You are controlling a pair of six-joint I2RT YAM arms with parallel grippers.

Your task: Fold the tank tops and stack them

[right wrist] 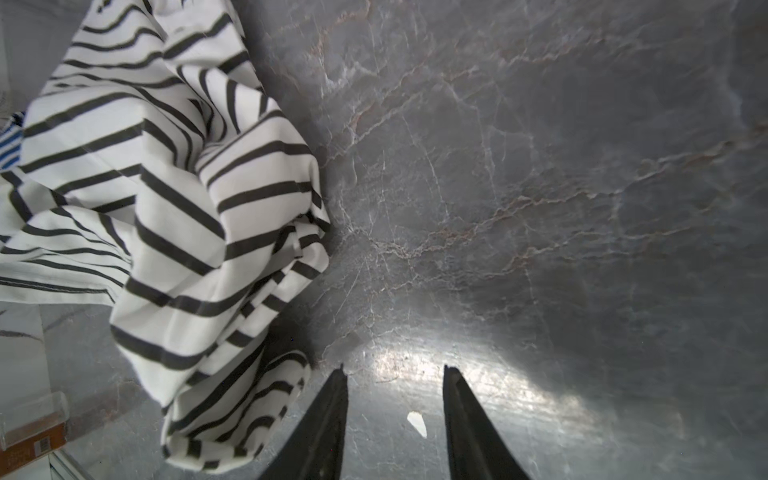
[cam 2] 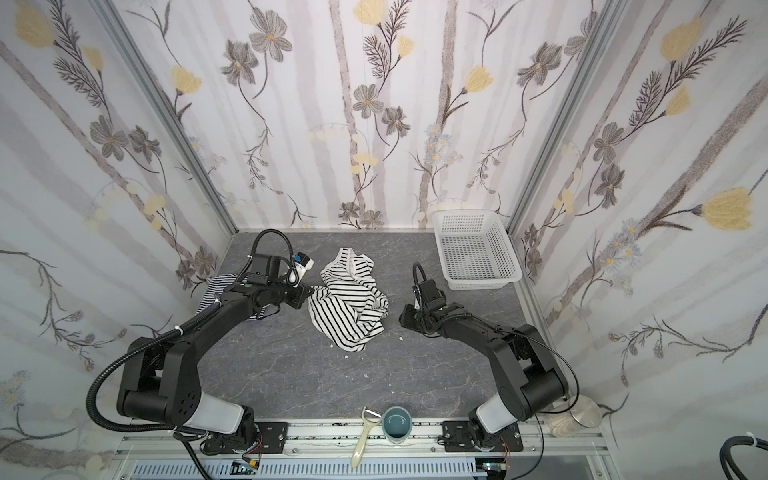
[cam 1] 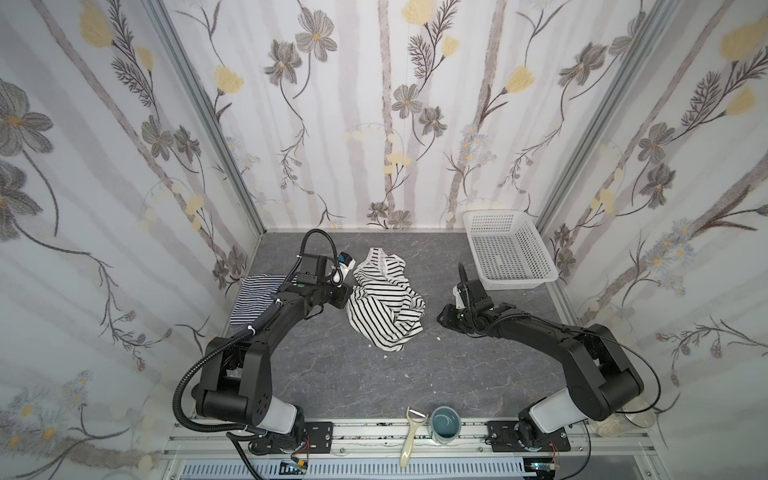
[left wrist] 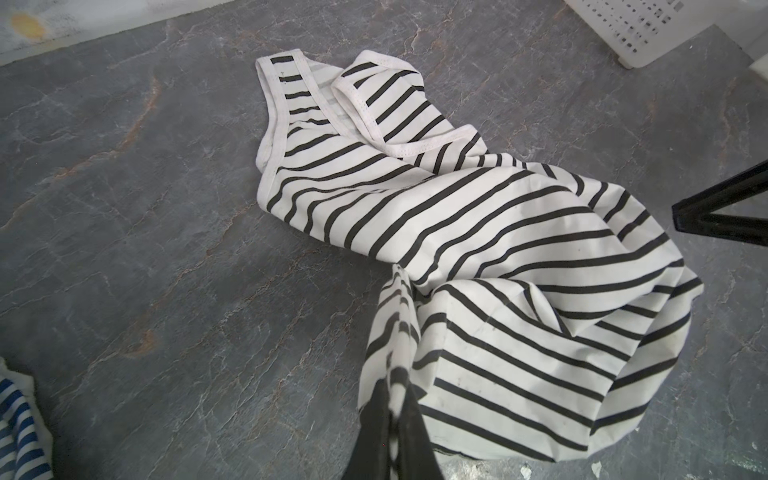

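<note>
Closest, lower middle of the left wrist view, the left tool (left wrist: 394,392) pinches a twisted fold of the crumpled white tank top with wide black stripes (left wrist: 478,232), lying centre frame on the grey surface (cam 1: 332,374). Right tool (right wrist: 395,370), parted and empty, sits beside it. Pulling one-handed could drag the whole bundle unspread.

White perforated basket (cam 1: 505,249) right of centre, at the back wall, on a grey marble-look tabletop (cam 1: 353,374). Bottom centre: cream-handled peeler (cam 1: 409,442) lying across the front rail (cam 1: 365,434), just beside an upright teal cup (cam 1: 445,424). Floral wallpaper (cam 1: 374,104) on three sides. Small white scrap (right wrist: 417,424) on the tabletop.
</note>
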